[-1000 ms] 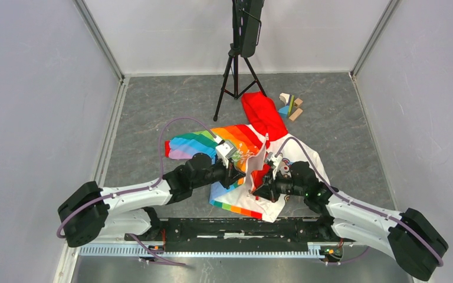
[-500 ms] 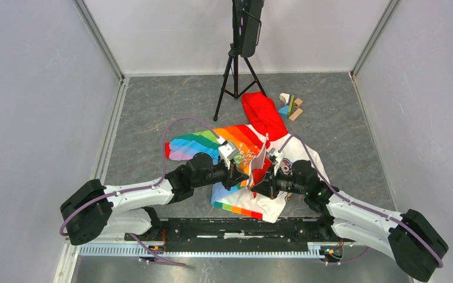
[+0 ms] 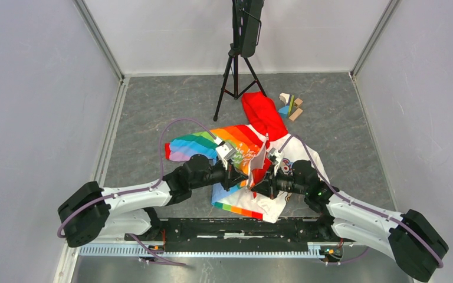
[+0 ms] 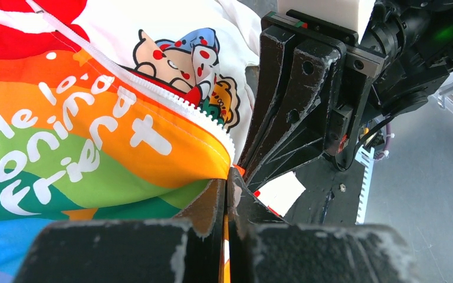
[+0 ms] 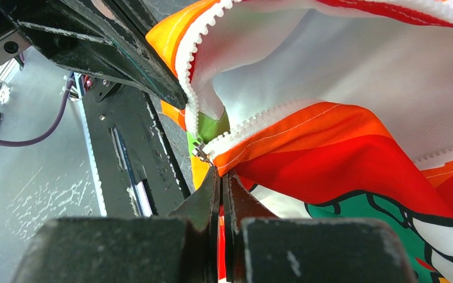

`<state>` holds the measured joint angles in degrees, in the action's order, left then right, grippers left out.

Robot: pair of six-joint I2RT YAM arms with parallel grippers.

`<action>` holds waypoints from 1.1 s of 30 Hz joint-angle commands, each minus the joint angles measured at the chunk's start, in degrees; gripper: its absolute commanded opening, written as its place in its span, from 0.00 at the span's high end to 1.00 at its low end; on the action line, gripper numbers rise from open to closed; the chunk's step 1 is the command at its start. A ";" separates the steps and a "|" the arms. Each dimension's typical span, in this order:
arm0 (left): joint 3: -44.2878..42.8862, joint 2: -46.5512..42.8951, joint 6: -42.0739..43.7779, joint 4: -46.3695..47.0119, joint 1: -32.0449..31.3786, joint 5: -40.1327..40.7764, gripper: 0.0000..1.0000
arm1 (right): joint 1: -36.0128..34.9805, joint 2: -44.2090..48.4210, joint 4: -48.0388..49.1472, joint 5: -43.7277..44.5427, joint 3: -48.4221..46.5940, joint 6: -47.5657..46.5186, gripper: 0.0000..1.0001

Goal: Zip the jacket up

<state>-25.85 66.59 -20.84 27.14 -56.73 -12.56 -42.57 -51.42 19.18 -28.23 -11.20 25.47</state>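
Observation:
The jacket [image 3: 245,147] lies on the grey floor, red hood [image 3: 262,115] at the far end, rainbow half on the left, white cartoon half on the right. Its front edges are lifted between my grippers. My left gripper [image 3: 238,174] is shut on the rainbow half's bottom corner [image 4: 212,171], beside the white zipper teeth [image 4: 171,103]. My right gripper [image 3: 258,184] is shut on the other front edge [image 5: 253,162], just below the small metal slider [image 5: 200,152]. The two zipper rows [image 5: 191,88] are apart above the slider.
A black tripod [image 3: 236,65] with a camera stands at the back. Small wooden blocks [image 3: 291,106] lie right of the hood. The black rail [image 3: 230,227] with the arm bases runs along the near edge. Grey walls enclose the floor on three sides.
Both grippers drew a little closer together and lifted the jacket's front edges slightly a second ago. Almost nothing has moved in the last half second.

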 commanded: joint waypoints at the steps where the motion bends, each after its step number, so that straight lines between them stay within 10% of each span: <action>1: -0.07 -0.62 -2.27 4.50 0.04 -0.69 0.98 | 0.38 0.72 1.74 0.38 -0.79 -0.03 1.00; 33: -0.61 -1.51 -0.71 1.87 0.05 -0.87 0.98 | 0.73 2.26 2.97 -3.05 -0.68 3.52 1.00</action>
<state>-25.85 66.32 -21.67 27.57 -56.71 -12.58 -42.19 -49.43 20.45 -30.52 -11.20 27.57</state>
